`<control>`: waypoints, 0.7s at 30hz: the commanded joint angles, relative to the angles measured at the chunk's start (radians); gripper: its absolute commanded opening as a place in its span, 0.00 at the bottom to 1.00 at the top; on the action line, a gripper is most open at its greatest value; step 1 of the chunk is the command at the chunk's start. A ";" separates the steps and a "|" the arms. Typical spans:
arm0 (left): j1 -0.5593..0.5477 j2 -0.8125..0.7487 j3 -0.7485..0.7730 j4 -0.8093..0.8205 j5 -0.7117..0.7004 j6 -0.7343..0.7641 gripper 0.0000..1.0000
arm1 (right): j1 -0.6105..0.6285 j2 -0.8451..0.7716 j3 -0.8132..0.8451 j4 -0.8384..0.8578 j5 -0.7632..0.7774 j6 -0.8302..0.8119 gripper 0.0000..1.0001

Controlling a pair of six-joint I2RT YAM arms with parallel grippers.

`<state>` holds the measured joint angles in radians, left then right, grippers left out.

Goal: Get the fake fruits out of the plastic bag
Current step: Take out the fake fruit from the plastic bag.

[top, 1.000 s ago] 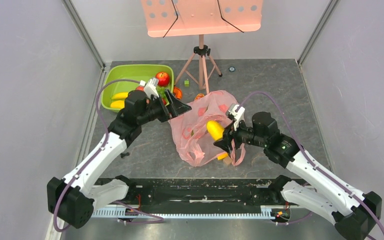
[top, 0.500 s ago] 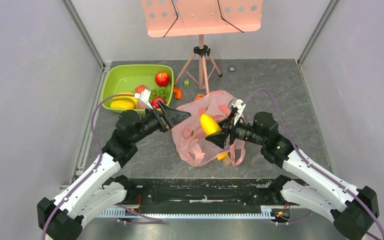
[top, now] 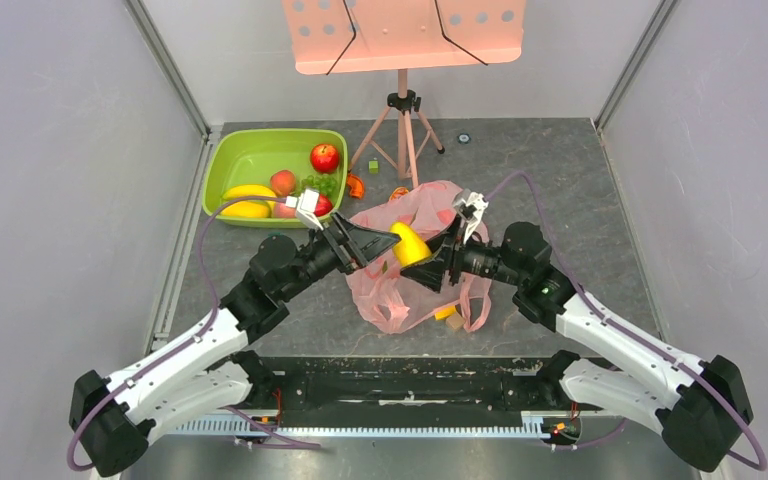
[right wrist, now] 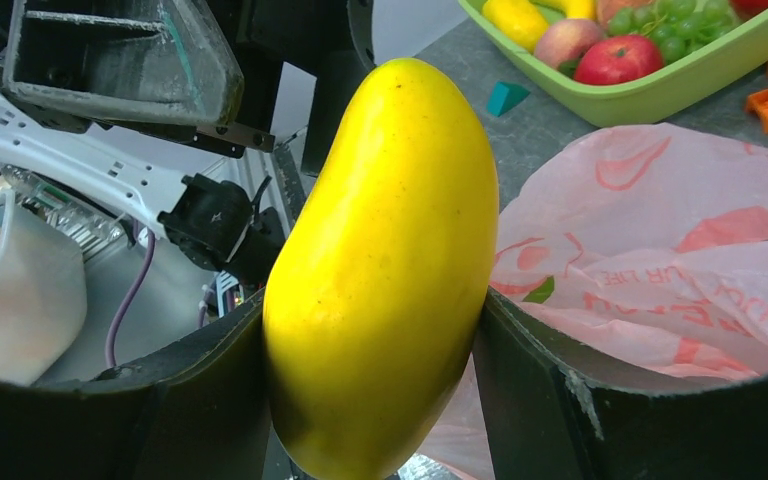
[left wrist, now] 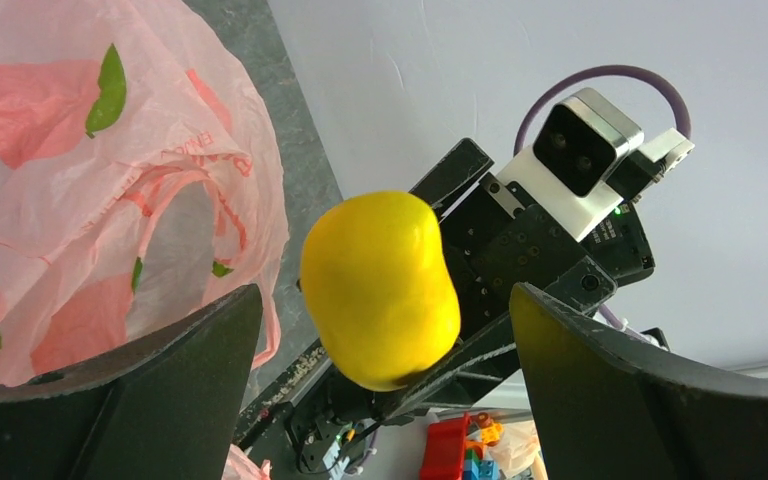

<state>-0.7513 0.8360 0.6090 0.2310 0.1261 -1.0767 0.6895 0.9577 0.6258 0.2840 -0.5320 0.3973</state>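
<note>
Grey walls close in a dark stone-patterned floor (top: 550, 180), with a pink music stand (top: 403, 35) at the back. At far left, the lime-green basin (top: 215, 170) already holds bananas (top: 248, 200), a peach (top: 282, 182), a red apple (top: 325, 157) and some grapes (top: 315, 185).

Your left gripper (top: 385, 240) hung by the basin's near rim a second ago. It has since swung right to the middle and stands spread wide, one finger on either side of the yellow mango (top: 407, 245) without touching it. The mango has risen off the plastic bag (top: 430, 200) and come left to meet it. It is in the air, clear of the film, pinched across its middle by your right gripper (top: 425, 268), which is clamped firmly on it. The bag lies crumpled beneath and to the right.

This looks like a mid-air handover. The mango is out of the bag and lined up between your open fingers, so the next step is likely to close the left on it before the right lets go. Whether more fruit remains in the bag cannot be told from here.
</note>
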 commanded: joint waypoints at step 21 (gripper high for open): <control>-0.108 0.109 0.038 0.115 -0.068 -0.040 0.80 | 0.038 0.039 0.014 0.106 -0.043 0.033 0.47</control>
<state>-0.8486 0.9348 0.6102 0.2958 0.0795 -1.0843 0.7200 0.9928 0.6258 0.3363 -0.5648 0.4248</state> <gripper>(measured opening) 0.822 0.658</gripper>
